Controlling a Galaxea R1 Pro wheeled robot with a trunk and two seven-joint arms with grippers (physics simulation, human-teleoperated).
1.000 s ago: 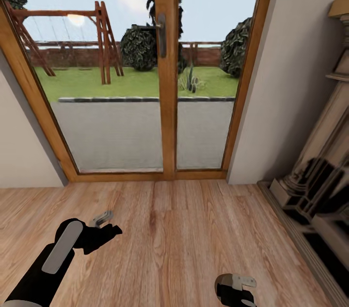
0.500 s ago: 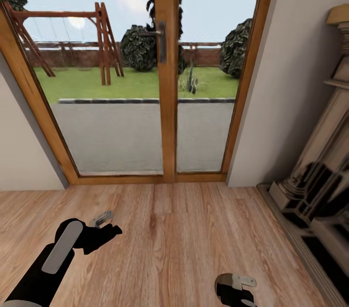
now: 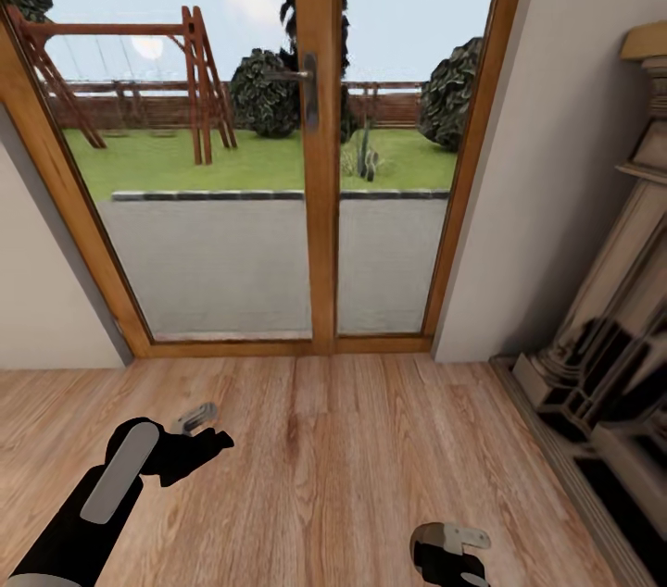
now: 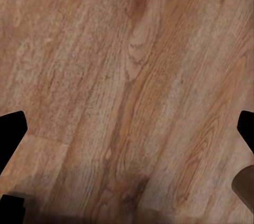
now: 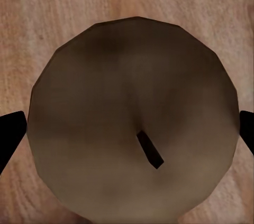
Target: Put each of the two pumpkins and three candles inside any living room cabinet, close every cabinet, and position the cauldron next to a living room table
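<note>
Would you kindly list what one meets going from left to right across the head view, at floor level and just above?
Left hand → glass door → right hand → fireplace.

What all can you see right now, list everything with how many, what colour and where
Glass door: one, double-paned, orange-brown wooden frame, straight ahead, garden with a swing set beyond.
Door handle: one, grey, on the middle post.
Floor: light brown wood planks, under both arms.
Walls: beige, either side of the door.
Fireplace surround: one, cream with a dark opening, at the right.
Candle: one, tan-beige, seen end-on with a dark wick, between the right gripper's fingertips.
Left gripper: black with grey fingers, low left, nothing between them.
Right gripper: black and grey, bottom edge.
</note>
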